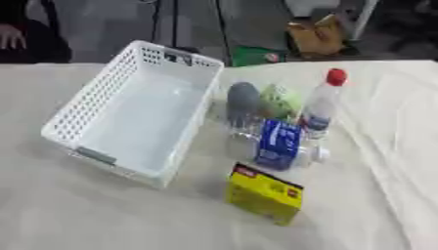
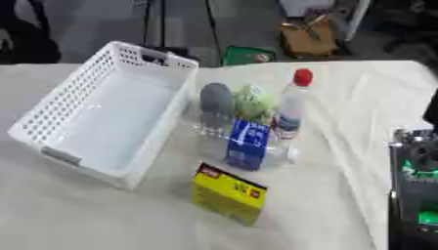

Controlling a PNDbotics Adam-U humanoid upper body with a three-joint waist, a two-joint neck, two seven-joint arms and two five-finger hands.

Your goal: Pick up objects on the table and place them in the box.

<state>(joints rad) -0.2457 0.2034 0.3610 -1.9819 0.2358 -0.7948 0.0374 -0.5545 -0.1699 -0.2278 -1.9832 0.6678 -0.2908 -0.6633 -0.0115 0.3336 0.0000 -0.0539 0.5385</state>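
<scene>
A white plastic basket (image 1: pixel 90 100) stands empty on the left half of the table, lying askew. To its right is a cluster: a grey rounded object (image 1: pixel 242 100), a pale green round object (image 1: pixel 280 101) and an upright clear bottle with a red cap (image 1: pixel 321 105). In front of them a clear bottle with a blue label (image 1: pixel 278 144) lies on its side. Closest to me sits a yellow box with a red and black edge (image 1: pixel 263 194). A black part with green spots, my right hand or wrist (image 2: pixel 415 185), shows at the right edge, apart from all objects. My left hand is out of sight.
A cream cloth (image 1: pixel 102 215) covers the table, with folds along the right side. Beyond the far edge are a brown bag (image 1: pixel 315 35) and a green item (image 1: pixel 252 54) on the floor.
</scene>
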